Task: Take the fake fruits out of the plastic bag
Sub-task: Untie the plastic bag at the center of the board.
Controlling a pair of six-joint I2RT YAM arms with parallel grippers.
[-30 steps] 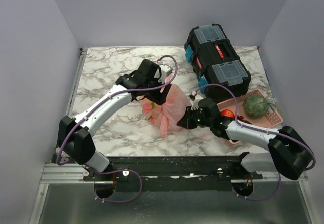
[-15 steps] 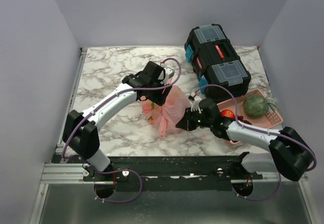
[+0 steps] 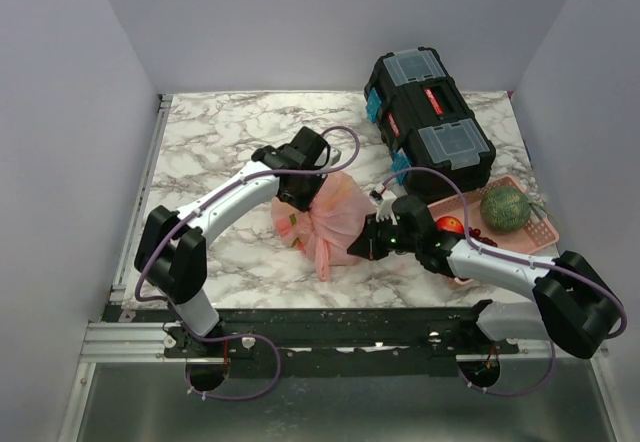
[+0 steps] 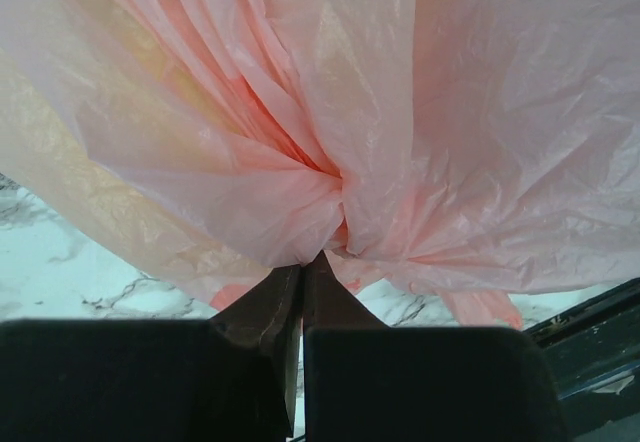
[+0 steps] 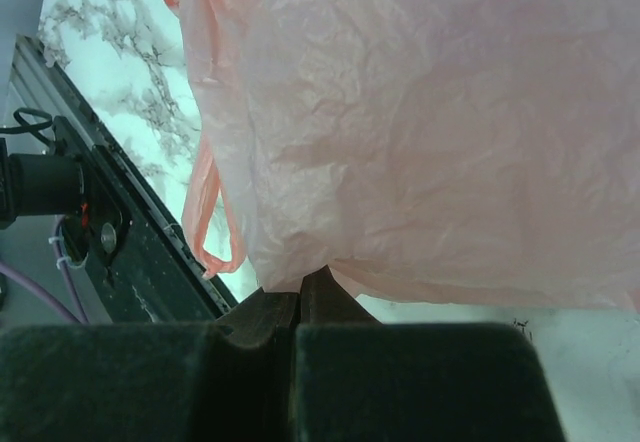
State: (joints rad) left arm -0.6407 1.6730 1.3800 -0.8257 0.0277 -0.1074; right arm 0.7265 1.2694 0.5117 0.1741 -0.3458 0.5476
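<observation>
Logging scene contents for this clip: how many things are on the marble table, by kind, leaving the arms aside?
thin translucent pink plastic bag: 1
black rigid plastic toolbox: 1
pink slotted plastic basket: 1
green netted round melon: 1
red round fruit: 1
bunch of dark red grapes: 1
Total: at least 6; the bag's contents cannot be counted.

We see thin, crinkly, translucent pink plastic film with a soft sheen in the bag (image 4: 450,112), a smooth marble-patterned table (image 3: 200,152), a matt black plastic toolbox (image 3: 430,112) with clear lids, and rough netted skin on the melon (image 3: 505,205).
</observation>
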